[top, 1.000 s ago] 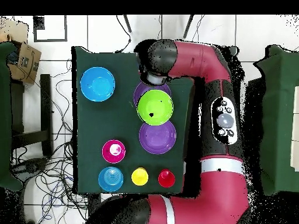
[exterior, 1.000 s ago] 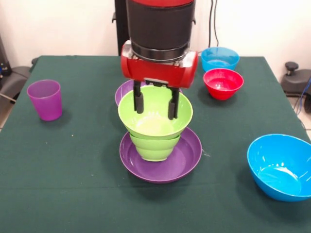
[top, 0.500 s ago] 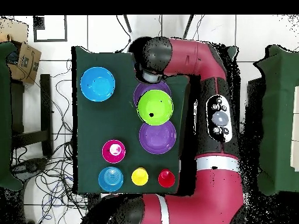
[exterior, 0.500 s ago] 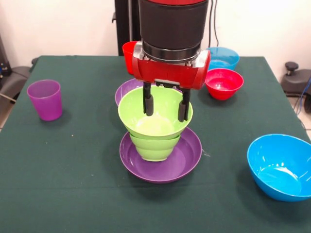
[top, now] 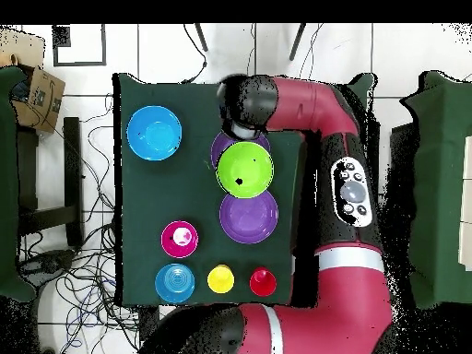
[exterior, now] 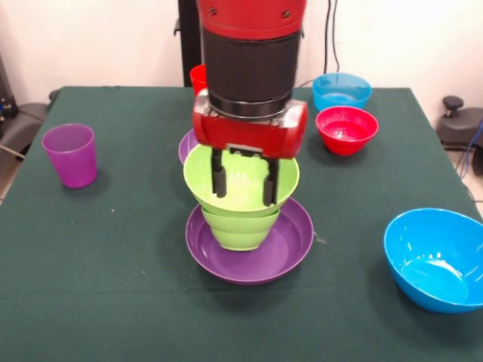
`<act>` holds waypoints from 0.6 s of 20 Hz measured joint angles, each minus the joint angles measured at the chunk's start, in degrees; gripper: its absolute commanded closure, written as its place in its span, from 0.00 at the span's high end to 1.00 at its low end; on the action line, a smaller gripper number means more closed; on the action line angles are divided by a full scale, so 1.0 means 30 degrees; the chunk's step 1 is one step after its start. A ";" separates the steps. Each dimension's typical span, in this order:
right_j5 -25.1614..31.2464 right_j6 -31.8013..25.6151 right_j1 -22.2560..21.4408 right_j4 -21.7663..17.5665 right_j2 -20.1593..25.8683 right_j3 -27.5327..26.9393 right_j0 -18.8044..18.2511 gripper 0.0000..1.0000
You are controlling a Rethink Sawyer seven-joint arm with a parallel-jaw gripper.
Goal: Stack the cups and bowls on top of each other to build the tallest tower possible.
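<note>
My gripper (exterior: 244,196) hangs open, with both fingers above the lime green bowl (exterior: 245,197) and nothing between them. That bowl rests on a small green bowl (exterior: 240,230), which sits in a large purple bowl (exterior: 290,241); together they form the tower. A second purple bowl (exterior: 190,141) lies just behind it. From overhead, the lime bowl (top: 244,169) lies between the two purple bowls (top: 249,218), and the arm's wrist (top: 243,101) hides the gripper. The purple cup (exterior: 70,154) stands at the left, and the red cup (exterior: 198,75) peeks out behind the arm.
A large blue bowl (exterior: 436,259) sits at the front right. The small red bowl (exterior: 346,129) and the light blue bowl (exterior: 341,90) are at the back right. Overhead, a yellow cup (top: 221,278) stands between the light blue bowl (top: 174,282) and the red cup (top: 263,280).
The gripper swung a little right, then came back left and dropped a little lower above the lime green bowl. No bowl or cup has moved.
</note>
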 measured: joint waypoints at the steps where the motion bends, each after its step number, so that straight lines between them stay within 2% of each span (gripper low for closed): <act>1: -0.0554 0.0000 -0.0073 0.0008 0.0014 0.0509 -0.0241 1.00; 12: -0.3776 0.0000 -0.0371 -0.0206 0.0006 0.4360 -0.2327 1.00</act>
